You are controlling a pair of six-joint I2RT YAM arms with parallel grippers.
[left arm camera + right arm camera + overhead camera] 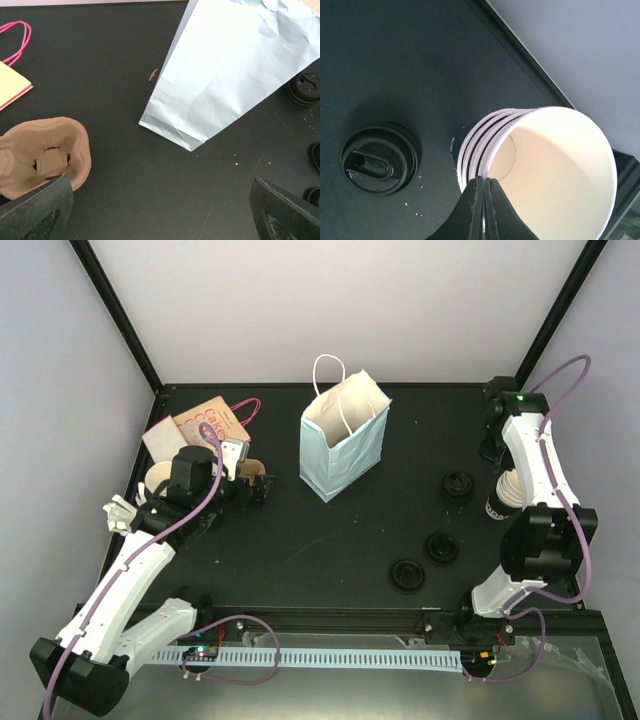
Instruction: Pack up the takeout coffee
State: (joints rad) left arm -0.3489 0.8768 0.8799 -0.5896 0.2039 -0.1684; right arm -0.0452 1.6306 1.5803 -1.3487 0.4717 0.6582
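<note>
A stack of white paper cups (pixel 555 165) stands at the right side of the table, also seen in the top view (pixel 503 492). My right gripper (pixel 484 200) is shut on the rim of the top cup, one finger inside and one outside. A pale blue paper bag (pixel 343 440) stands open in the middle, and it also shows in the left wrist view (pixel 235 65). A brown pulp cup carrier (pixel 42 152) lies by my left gripper (pixel 160 215), which is open and empty; its left finger (pixel 37 210) is beside the carrier. In the top view the left gripper (pixel 260 490) is left of the bag.
Three black lids lie on the table right of the bag (pixel 458 486), (pixel 442 547), (pixel 408 574); one is next to the cups (pixel 377 160). A flat bag with pink handles (pixel 205 420) lies at the back left. The frame's black posts stand at the back corners.
</note>
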